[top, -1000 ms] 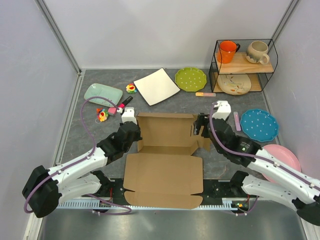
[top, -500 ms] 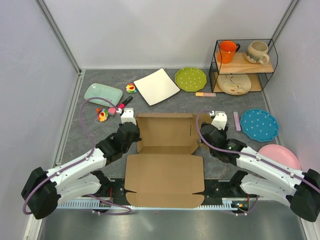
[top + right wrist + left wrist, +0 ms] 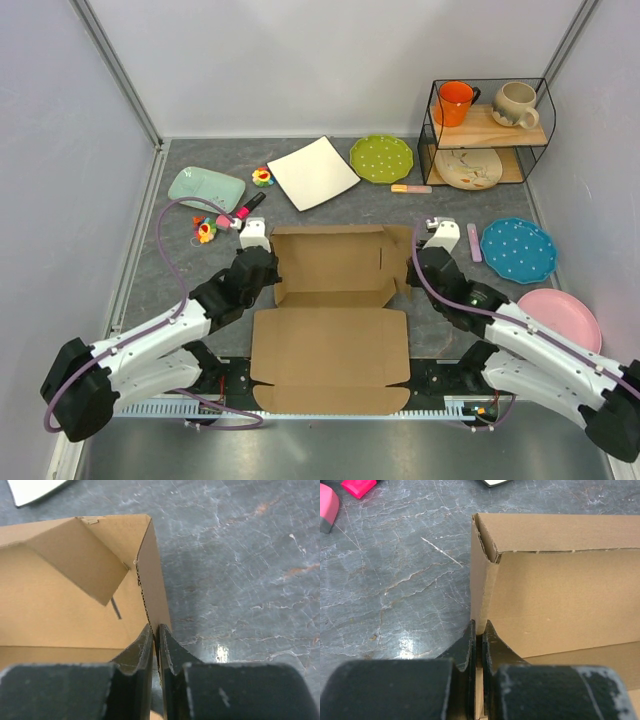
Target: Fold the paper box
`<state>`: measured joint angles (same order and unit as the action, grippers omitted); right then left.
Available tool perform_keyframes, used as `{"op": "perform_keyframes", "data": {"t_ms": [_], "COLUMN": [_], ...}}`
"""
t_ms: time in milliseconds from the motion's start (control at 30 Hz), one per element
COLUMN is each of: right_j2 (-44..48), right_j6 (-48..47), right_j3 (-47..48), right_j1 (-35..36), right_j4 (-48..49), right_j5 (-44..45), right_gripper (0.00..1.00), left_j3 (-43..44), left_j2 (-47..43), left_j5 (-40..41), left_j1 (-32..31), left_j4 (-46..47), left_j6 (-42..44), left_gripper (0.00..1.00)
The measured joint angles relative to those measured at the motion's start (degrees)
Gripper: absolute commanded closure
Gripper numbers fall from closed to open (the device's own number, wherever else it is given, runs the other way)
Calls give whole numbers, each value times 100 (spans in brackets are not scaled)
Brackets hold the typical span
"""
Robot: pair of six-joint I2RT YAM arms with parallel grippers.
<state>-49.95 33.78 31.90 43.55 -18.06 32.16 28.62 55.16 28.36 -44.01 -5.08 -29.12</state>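
Ok, status: paper box [image 3: 330,300] sits mid-counter [image 3: 340,215], between the two arms, still only half formed. The far half is up as a tray; the big lid panel [image 3: 328,345] lies flat toward the arm bases, its front lip over the near edge.

- Left jaws: narrow, pinched onto the upper edge of the left side wall [image 3: 481,595]. In the wrist view the cardboard edge runs straight into the gap.
- Right jaws: also narrow, clamped on the right side wall [image 3: 152,580]. Same picture, the wall edge sits between the pads.
- Both walls stand roughly upright. At the right far corner a corner flap [image 3: 80,560] leans inward, not seated flat against anything I can see.
- Left far corner looks squarer, with the flap tucked behind the wall.

Step in hand, my read: side walls are being stood up and held square, one arm per wall.

Next move probably needs:
- Both walls kept vertical while the corner flaps get tucked in.
- After that, one arm has to let go to bring the lid panel up and over.
- Risk: release either side too soon and the wall likely springs back out, since corrugated creases are stiff.
- Can't tell whether any tab is locked in a slot.
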Motion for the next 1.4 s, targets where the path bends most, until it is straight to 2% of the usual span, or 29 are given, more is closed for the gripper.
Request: {"op": "perform_keyframes", "data": {"t_ms": [133,267,567,667,700,767,800,900,1167,1267,1400], "right_j2": [332,280,-280,-457,-490,-494,-483,-302,901,1311,1779], "right_j6": [-146,-319,-492,-505,-509,-507,-509,-501,-544,-549,-332], "right_j3": [-4,-15,-74,-74,-74,-74,-76,-79,334,487,533], "right_j1": [42,234,890,966,994,1034,1040,1080,1099,1099,1045], "right_j4": [83,332,1436,1633,1655,1563,1423,938,44,-50,-313], "right_j5": [-345,-669,-1167,-1200,-1209,-1224,-1226,-1198,-407,76,979], "right_gripper": [88,88,77,63,51,39,29,19,16,20,32], "left_j3": [-120,-140,-142,-151,-157,-170,-179,-205,-282,-297,-323], "left_j2": [-90,-70,35,85,103,118,120,122,44,24,-13], "left_j5": [24,55,160,177,188,214,212,162,157,157,157], "left_j1": [0,0,2,7,11,17,17,-7,-11,-11,-11], "left_j4": [151,229,358,437,468,535,570,662,741,745,754], "left_j6": [2,4,7,7,7,9,9,13,26,26,26], "left_gripper": [98,98,98,98,98,98,98,98,98,98,98]}}
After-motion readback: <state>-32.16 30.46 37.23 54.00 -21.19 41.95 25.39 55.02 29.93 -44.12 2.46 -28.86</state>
